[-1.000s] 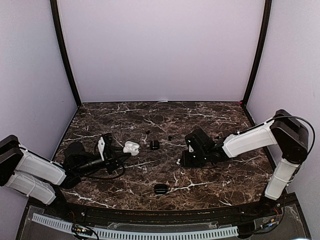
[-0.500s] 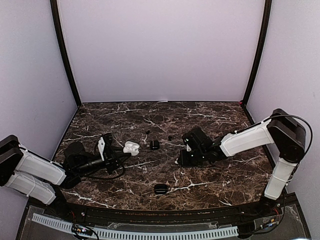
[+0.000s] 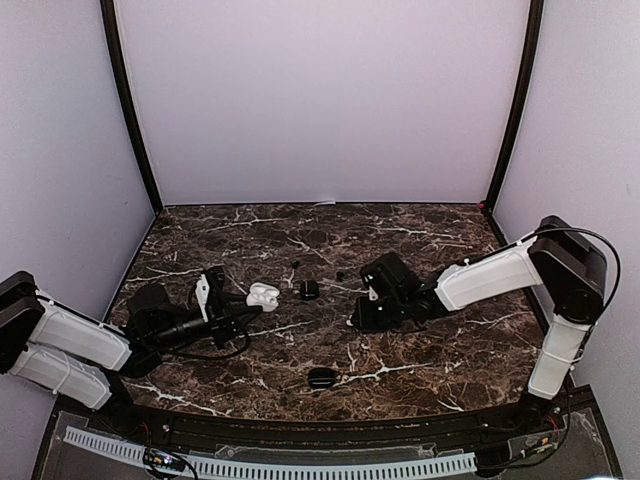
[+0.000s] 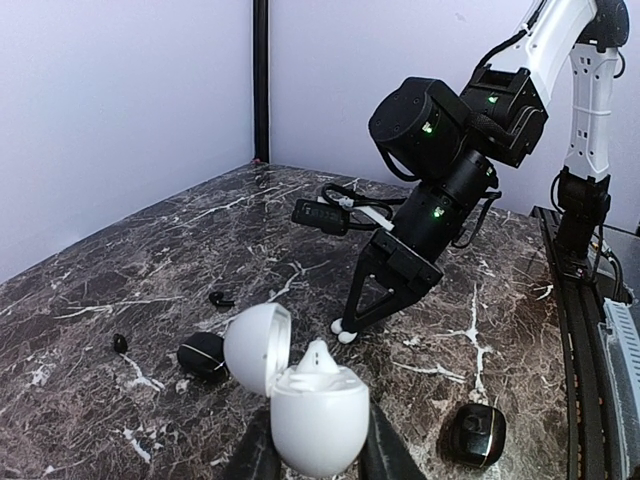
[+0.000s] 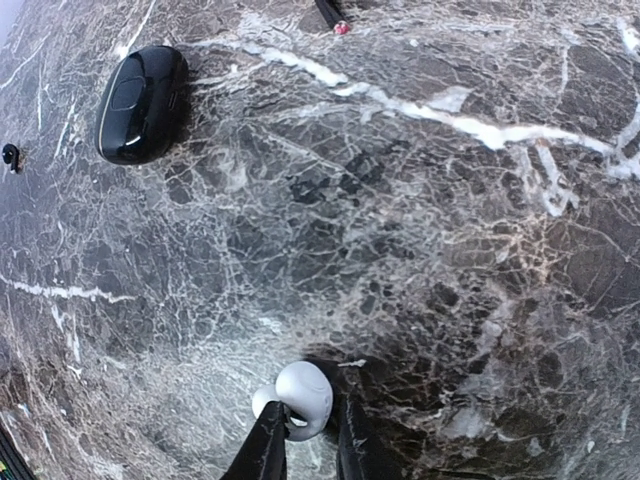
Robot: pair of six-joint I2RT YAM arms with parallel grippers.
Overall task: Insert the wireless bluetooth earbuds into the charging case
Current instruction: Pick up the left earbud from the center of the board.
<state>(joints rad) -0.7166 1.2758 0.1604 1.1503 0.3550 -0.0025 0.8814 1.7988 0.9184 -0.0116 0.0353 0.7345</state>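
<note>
- Nearest, a closed black case (image 3: 321, 377) lies alone on the table (image 3: 450, 370). It is glossy and oval. Nothing touches it, so I judge that it waits for a later step.
- A little farther, right of centre, the right gripper (image 5: 310, 432) hangs low over the marble, its jaws closed on a white bud (image 5: 302, 396). The bud is tiny, glossy and rounded. It is pinched at the very fingertips, probably so that its body is free to enter a socket. I cannot tell whether it touches the table.
- On the left, the left gripper (image 3: 248, 306) has its jaws closed around the lower half of the white case (image 4: 310, 420). The case is egg-shaped, with its lid (image 4: 257, 345) tipped back and its opening turned up toward the right arm. I think it is held this way to steady it and to present the sockets. A second white bud (image 4: 318, 357) seems to sit inside already.
- The held bud is apart from the white case, so its insertion is not yet done.
- Just right of the white case, a closed black case (image 3: 308, 290) stands on the table.
- Farthest, two black buds (image 3: 295, 265) lie loose, small as pebbles, each apart from any case.
</note>
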